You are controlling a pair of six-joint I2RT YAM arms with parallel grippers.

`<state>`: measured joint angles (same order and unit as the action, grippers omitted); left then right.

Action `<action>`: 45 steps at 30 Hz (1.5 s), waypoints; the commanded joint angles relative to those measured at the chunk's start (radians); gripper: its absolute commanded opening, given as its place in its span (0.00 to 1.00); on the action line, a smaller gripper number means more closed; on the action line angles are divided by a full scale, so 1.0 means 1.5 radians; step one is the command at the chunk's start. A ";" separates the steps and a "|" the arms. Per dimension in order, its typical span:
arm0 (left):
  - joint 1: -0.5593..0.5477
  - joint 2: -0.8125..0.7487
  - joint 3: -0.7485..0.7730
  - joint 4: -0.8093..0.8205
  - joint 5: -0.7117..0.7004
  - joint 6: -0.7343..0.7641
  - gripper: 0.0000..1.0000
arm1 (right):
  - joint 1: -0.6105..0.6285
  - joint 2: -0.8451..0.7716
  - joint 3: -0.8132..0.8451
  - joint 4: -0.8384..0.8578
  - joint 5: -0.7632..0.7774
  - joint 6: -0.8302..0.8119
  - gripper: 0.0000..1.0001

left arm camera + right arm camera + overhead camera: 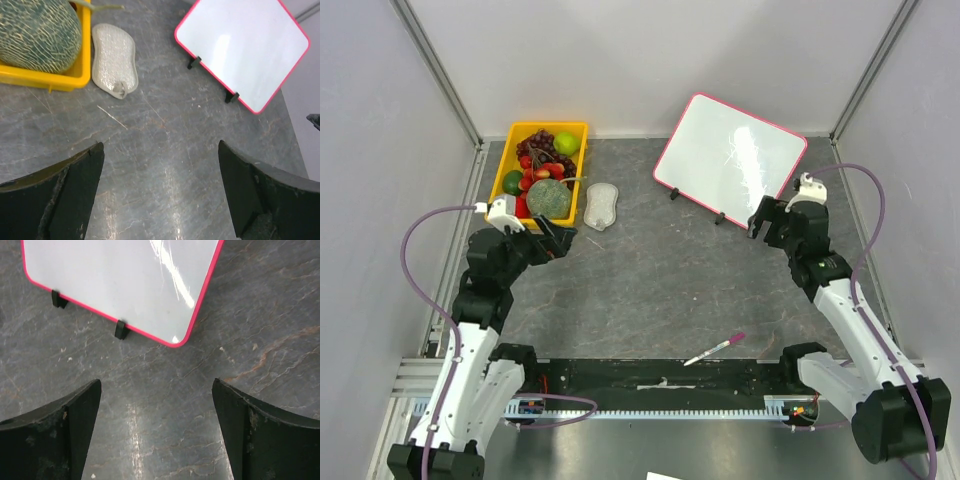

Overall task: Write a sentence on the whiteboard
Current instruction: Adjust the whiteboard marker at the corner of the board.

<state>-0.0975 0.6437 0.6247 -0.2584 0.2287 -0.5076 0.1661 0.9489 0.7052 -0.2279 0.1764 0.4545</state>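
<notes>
Pen [715,348] near front edge, L claw [160,152] & R claw [156,387] released, fruit bin [570,126] + scrubber [602,205] left of whiteboard [720,155].

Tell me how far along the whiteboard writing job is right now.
Done: nothing visible; the whiteboard is blank in every view. In hand: nothing; the left pincer and right pincer are both open and empty. Left: pick up the marker lying at the near edge of the table, then write the whole sentence.

The left hand [556,238] and right hand [760,222] both point forward and down, jaws wide apart, empty.
</notes>
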 commanded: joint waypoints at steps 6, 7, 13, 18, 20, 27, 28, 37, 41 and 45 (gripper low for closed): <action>-0.053 0.031 -0.035 0.062 0.189 0.010 0.98 | 0.000 0.030 0.000 -0.036 -0.140 -0.004 0.98; -0.081 0.046 -0.034 0.071 0.182 0.008 0.95 | 0.001 0.026 -0.002 -0.036 -0.144 -0.007 0.98; -0.326 0.193 0.006 0.102 0.061 -0.004 0.82 | 0.000 -0.005 -0.011 -0.053 -0.150 -0.026 0.98; -0.512 0.331 0.047 0.138 -0.018 -0.015 0.66 | 0.000 -0.041 -0.019 -0.061 -0.160 -0.044 0.98; -0.586 0.390 0.077 0.156 -0.036 -0.019 0.59 | 0.001 -0.055 -0.023 -0.062 -0.154 -0.047 0.98; -0.748 0.591 0.201 0.202 -0.059 0.000 0.09 | 0.000 -0.059 -0.030 -0.066 -0.161 -0.044 0.98; -0.764 0.621 0.219 0.200 -0.057 0.006 0.04 | 0.000 -0.057 -0.030 -0.066 -0.160 -0.044 0.98; -0.839 0.767 0.262 0.243 -0.034 -0.015 0.02 | 0.001 -0.060 -0.039 -0.073 -0.146 -0.044 0.98; -0.845 0.789 0.247 0.245 -0.055 -0.027 0.02 | 0.000 -0.067 -0.041 -0.078 -0.137 -0.046 0.98; -0.844 0.775 0.205 0.234 -0.126 -0.039 0.02 | 0.000 -0.072 -0.037 -0.085 -0.136 -0.051 0.98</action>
<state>-1.3621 1.8263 0.9684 0.0620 0.1497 -0.5289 0.1661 0.8650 0.6453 -0.3466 -0.0441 0.3958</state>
